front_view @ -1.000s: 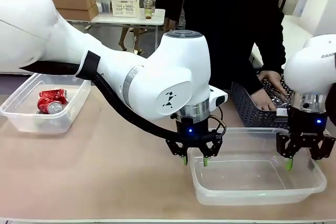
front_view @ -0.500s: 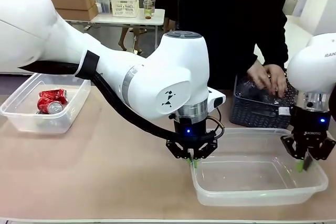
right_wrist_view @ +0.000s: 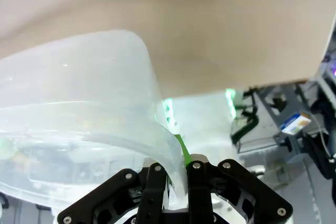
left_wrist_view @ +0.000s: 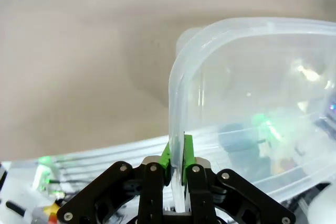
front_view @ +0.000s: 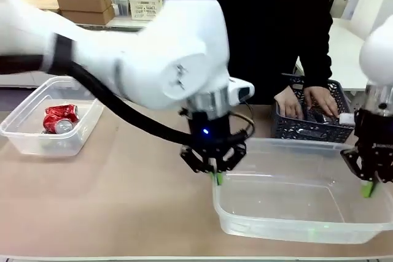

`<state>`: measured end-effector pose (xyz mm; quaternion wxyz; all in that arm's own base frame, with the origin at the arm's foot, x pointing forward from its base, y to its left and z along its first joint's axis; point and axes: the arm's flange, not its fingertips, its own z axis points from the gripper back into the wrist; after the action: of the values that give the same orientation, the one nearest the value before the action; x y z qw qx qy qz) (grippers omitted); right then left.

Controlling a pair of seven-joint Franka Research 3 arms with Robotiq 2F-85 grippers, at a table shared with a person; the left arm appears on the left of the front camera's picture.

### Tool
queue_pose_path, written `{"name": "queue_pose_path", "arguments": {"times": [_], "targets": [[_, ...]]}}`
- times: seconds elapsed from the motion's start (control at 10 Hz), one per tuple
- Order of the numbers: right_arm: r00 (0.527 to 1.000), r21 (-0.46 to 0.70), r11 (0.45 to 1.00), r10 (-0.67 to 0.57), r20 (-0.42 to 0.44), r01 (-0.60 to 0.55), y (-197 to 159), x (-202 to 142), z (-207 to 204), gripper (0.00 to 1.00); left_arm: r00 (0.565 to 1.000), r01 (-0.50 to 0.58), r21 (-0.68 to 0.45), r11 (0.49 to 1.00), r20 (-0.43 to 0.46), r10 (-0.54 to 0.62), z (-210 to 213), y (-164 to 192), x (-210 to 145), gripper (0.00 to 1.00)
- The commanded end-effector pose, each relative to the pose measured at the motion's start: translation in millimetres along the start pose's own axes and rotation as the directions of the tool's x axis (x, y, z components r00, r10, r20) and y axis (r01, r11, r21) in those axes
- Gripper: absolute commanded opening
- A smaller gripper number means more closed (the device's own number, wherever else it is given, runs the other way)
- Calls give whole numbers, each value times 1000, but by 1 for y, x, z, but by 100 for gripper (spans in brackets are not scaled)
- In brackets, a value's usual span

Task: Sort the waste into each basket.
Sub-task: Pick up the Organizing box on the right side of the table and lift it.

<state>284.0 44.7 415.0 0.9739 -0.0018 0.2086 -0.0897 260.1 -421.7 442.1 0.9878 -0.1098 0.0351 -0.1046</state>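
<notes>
Clear plastic is what both arms are gripping: the near tub at the right of the table is pinched at its two short ends. The left gripper has its green pads shut narrow on the tub's left wall, just below the rolled rim, as the left wrist view shows plainly. The right gripper is clamped the same way on the opposite wall. This tub is empty, and I cannot tell whether it rests on the table or is raised a little off it.

Well apart, at the table's far left, the second clear tub holds two red cans, at least one of them crushed, so sorting has begun: two pieces of metal waste look to be in their place. No bottle has reached the near tub.

Across the table, the person's hands are down inside the dark grey slotted basket, just behind the near tub. What lies in there is too hidden to name, though it is likely the rest of the waste.

Judging by this, most of the task is left: the tub seems to be in placing, and the bottles and any other cans are not yet sorted
</notes>
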Motion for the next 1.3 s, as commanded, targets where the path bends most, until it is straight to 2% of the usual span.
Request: {"name": "queue_pose_path", "arguments": {"times": [0.0, 0.1, 0.3, 0.5, 0.6, 0.7, 0.8, 1.2], "targets": [[998, -1, 998, -55, -23, 55, 36, -24, 38, 0, 999, -45, -14, 999, 5, 45, 55, 52, -35, 0], [999, -19, 999, -32, -20, 32, 60, -22, 55, 0, 994, -103, -38, 994, 34, 105, 78, 75, -44, 0], [997, -2, 999, 39, -61, -39, 111, -18, 85, 0, 980, -183, -17, 983, 76, 184, 108, 116, -52, 0], [995, 10, 999, 34, -93, -33, 157, -5, 98, 0, 970, -225, -77, 971, 71, 231, 133, 162, -34, 0], [998, 46, 999, 5, -65, -2, 168, 1, 96, 0, 968, -233, -80, 969, 73, 238, 133, 176, -19, 0], [995, 33, 996, 89, -53, -88, 151, -20, 92, 0, 968, -245, -129, 961, 28, 250, 121, 177, 0, 0], [995, 33, 996, 89, -53, -88, 151, -20, 92, 0, 969, -231, -64, 971, 70, 235, 130, 160, -35, 0], [995, 33, 996, 89, -53, -88, 151, -20, 92, 0, 969, -231, -64, 971, 70, 235, 130, 160, -35, 0]]}}
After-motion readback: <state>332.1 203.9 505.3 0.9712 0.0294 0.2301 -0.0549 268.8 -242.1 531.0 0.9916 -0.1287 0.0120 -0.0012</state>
